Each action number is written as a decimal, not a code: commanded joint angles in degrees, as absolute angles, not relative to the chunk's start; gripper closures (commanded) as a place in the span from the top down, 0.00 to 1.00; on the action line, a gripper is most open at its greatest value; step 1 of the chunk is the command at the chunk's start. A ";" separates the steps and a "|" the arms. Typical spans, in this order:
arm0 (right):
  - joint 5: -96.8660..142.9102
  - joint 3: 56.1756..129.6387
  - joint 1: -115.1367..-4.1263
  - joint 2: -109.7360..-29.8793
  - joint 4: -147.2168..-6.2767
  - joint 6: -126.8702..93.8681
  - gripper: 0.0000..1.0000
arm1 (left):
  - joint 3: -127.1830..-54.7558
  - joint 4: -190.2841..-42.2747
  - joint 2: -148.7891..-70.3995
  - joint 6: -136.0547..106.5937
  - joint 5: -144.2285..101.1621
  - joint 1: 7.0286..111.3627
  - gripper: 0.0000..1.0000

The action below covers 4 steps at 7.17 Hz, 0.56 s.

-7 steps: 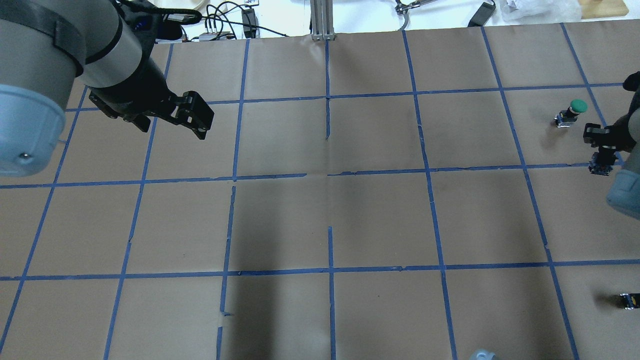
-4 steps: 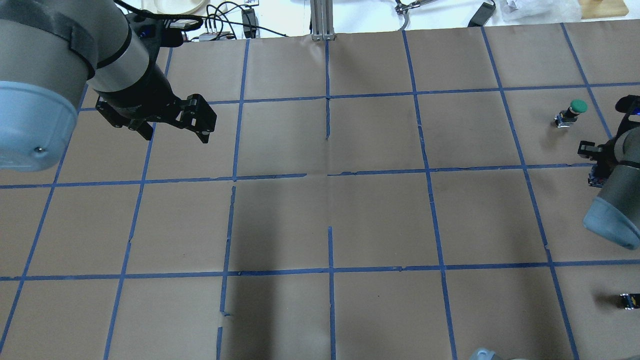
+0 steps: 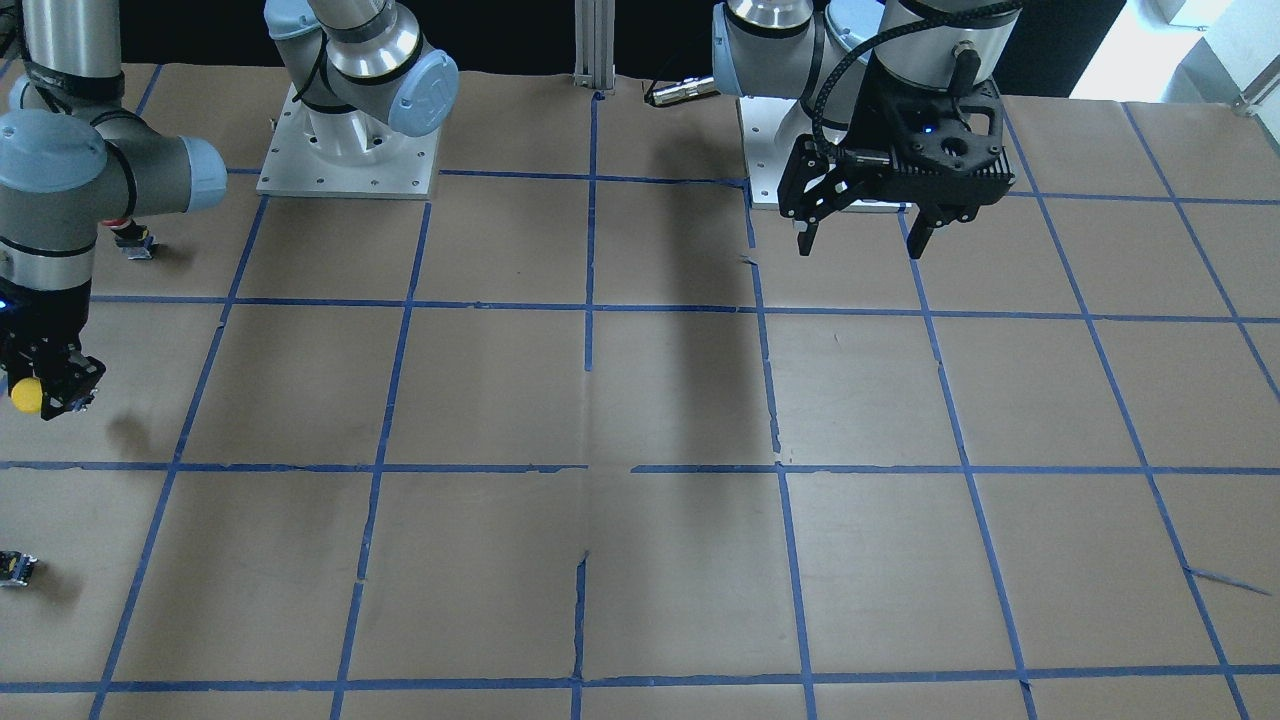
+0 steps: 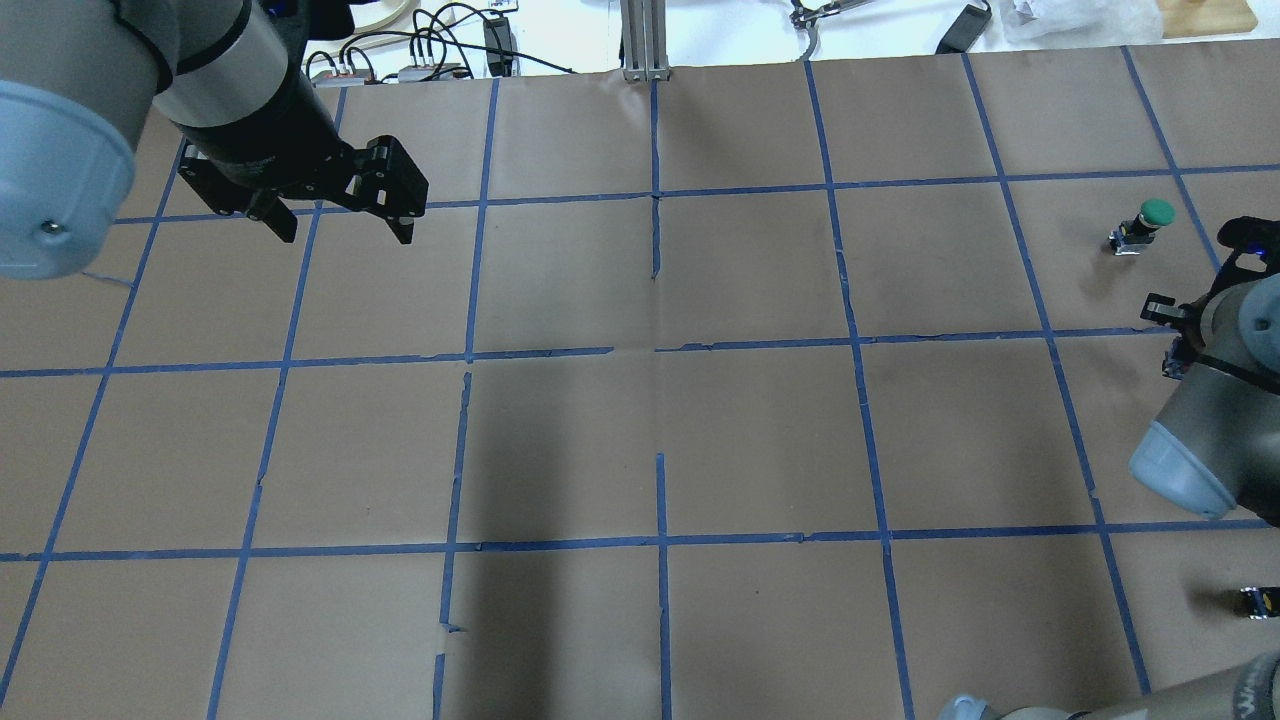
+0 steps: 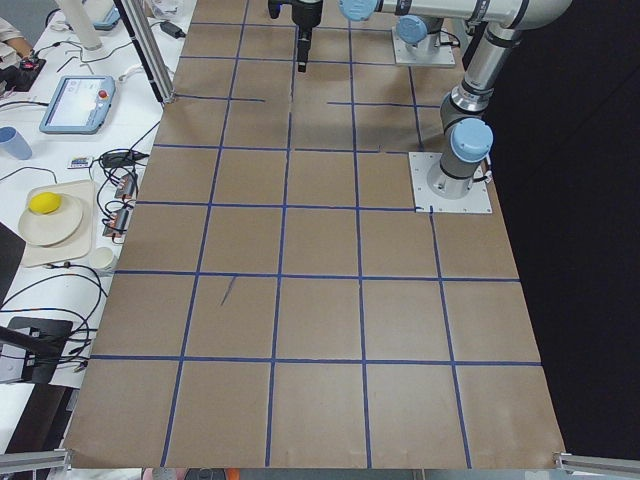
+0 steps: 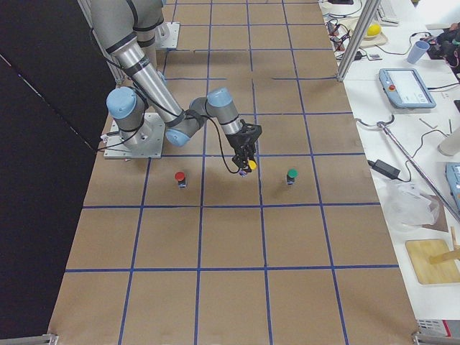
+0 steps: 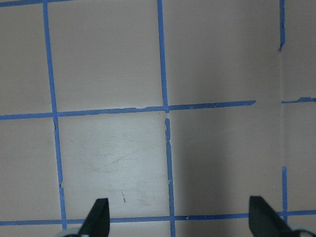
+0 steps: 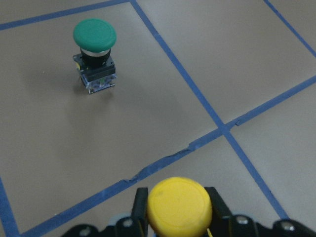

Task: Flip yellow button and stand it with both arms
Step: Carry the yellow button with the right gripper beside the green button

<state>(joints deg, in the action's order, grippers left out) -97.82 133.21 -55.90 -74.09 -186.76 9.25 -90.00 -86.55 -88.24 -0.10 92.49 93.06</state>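
Right gripper (image 3: pixel 55 388) clamps the yellow button (image 8: pixel 180 207) above the table's right end.
Its black fingers (image 8: pixel 140 202) close on the button's body, the yellow cap sticking out to one side, over the brown table (image 4: pixel 760 430) marked with blue tape (image 4: pixel 660 540) squares. A green button (image 8: pixel 95 34) stands upright nearby; a red button (image 6: pixel 180 177) stands on the gripper's other side. Well apart, the left gripper (image 4: pixel 345 235) hangs with fingers spread wide, empty.

Even bright light; soft shadows; sharp focus.
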 commanded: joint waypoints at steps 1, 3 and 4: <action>-100.37 137.17 -55.90 -69.88 -200.08 8.96 0.04 | -90.52 -86.84 -87.81 0.09 92.20 93.78 1.00; -100.81 137.90 -55.90 -69.70 -204.42 8.88 0.04 | -90.88 -86.92 -87.10 -0.26 92.72 93.78 1.00; -102.38 138.60 -55.90 -68.91 -208.17 8.70 0.04 | -90.97 -86.92 -87.10 -0.44 92.81 93.69 1.00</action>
<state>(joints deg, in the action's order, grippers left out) -101.05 137.84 -55.90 -69.58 -204.32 8.89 -90.79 -86.91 -87.18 -0.17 92.67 93.74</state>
